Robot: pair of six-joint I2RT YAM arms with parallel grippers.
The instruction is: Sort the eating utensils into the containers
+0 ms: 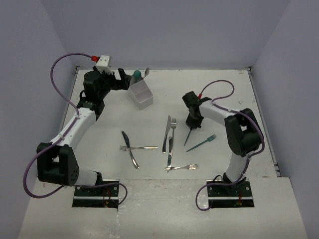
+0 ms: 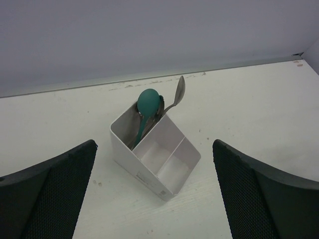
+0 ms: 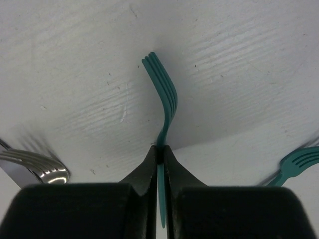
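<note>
Two arms were reached out: right gripper [image 3: 159, 148] was angled down mid-table, jaws pinched on teal fork [image 3: 171, 102] handle; left gripper [image 1: 123, 79] was held beside organiser [image 2: 132, 164], jaws spread.

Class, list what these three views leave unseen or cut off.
Left wrist view: the organiser wall hides the lower handles of the teal spoon and silver spoon.
Right wrist view: the right gripper hides only a small part of the held teal fork handle; the frame edge crops a second teal fork.
</note>
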